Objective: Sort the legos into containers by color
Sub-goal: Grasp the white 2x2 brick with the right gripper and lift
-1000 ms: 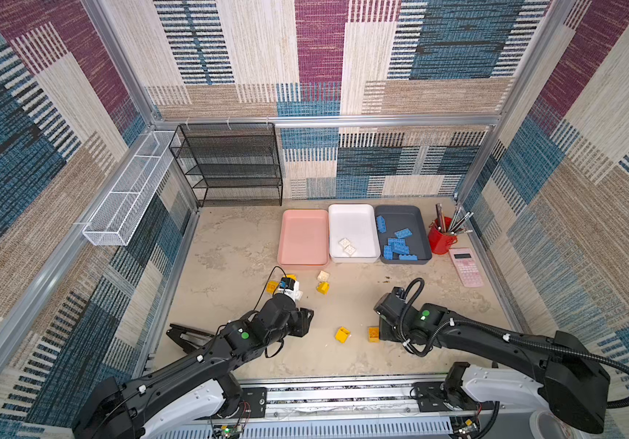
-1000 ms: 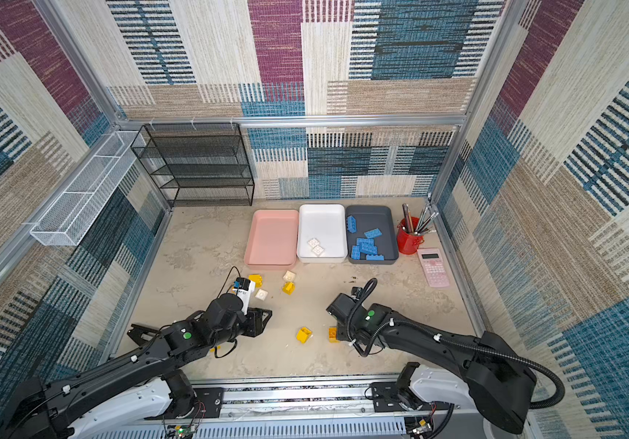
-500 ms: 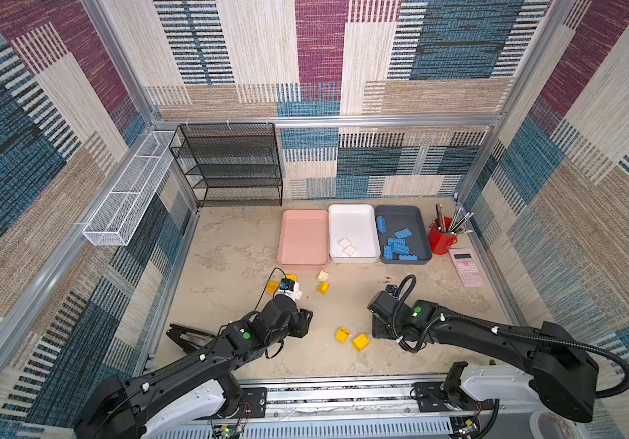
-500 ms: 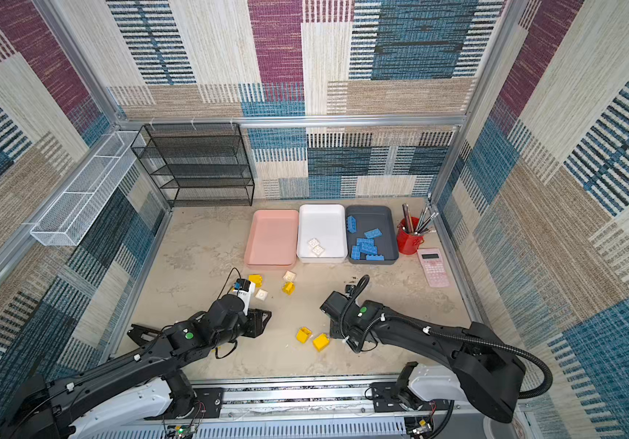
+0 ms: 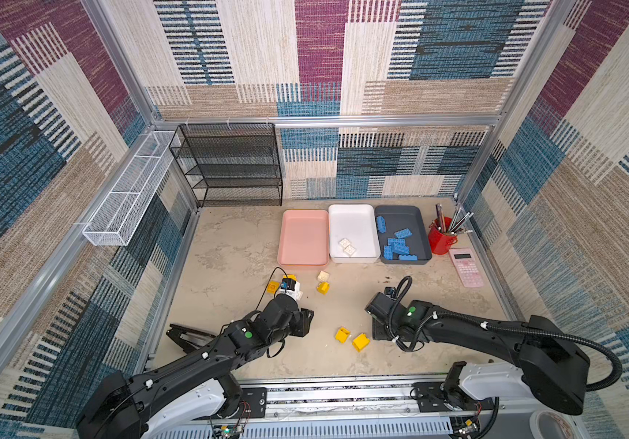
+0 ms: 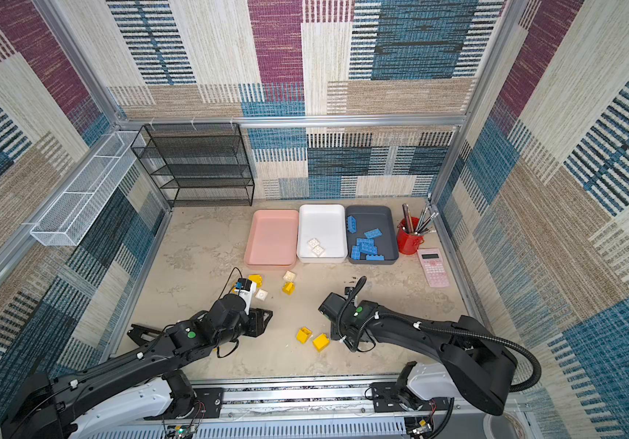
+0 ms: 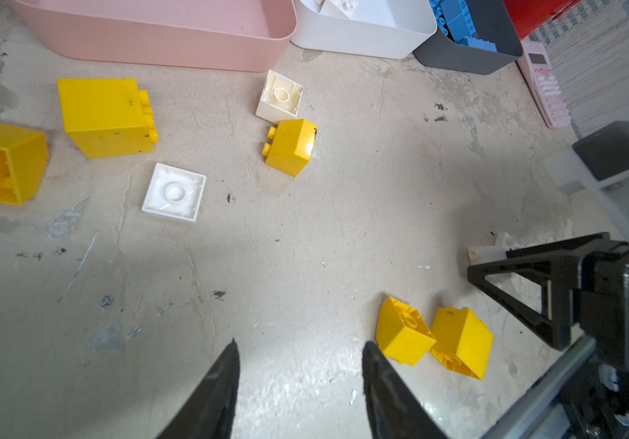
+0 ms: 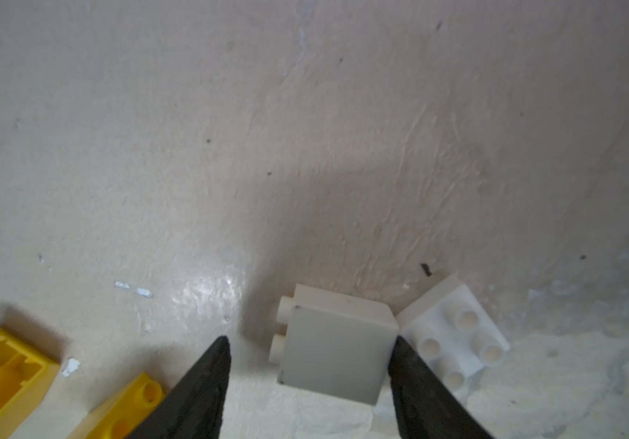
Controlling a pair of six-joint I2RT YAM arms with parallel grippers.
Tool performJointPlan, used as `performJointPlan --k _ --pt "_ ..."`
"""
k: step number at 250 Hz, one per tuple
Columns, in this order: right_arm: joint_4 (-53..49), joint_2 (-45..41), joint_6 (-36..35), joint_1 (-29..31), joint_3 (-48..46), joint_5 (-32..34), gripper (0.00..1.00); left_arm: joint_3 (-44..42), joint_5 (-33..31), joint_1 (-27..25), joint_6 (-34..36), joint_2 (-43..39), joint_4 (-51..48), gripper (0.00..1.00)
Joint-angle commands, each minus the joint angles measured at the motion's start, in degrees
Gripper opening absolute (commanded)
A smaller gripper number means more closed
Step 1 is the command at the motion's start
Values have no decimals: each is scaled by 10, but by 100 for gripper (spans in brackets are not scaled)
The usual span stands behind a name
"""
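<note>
Two fingers of the right gripper (image 8: 311, 342) stand apart around a cream brick (image 8: 333, 353) lying on its side, one possibly touching it. The left gripper (image 7: 300, 344) gapes part-way over the table (image 7: 305, 247); two yellow bricks (image 7: 404, 332) lie just beside.

Blue legos (image 5: 398, 246) in grey tray (image 5: 412, 218), 2 white squares (image 5: 347, 246) in white tray (image 5: 351, 220), yellow blocks (image 5: 323, 287) loose near pink tray (image 5: 303, 237)

There are a pink tray (image 5: 302, 237), white tray (image 5: 352, 224), grey tray (image 5: 406, 216), blue bricks (image 5: 396, 246), yellow bricks (image 5: 360, 342) and patchwork-striped walls (image 5: 316, 57).
</note>
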Motion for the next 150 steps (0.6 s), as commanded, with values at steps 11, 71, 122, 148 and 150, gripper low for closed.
performJointPlan --k 11,71,122,148,150 --pt "24 16 -14 0 8 1 64 -4 -4 -1 -8 -9 -3 53" --pt "30 16 -22 1 3 6 50 -3 -6 0 -6 -12 -3 54" --pt "35 8 -31 0 9 10 39 9 -4 0 -3 -18 -18 54" --pt "35 3 -40 0 20 16 36 16 -7 0 -1 -23 -29 54" --pt "35 3 -41 0 22 15 36 17 -8 0 0 -23 -30 54"
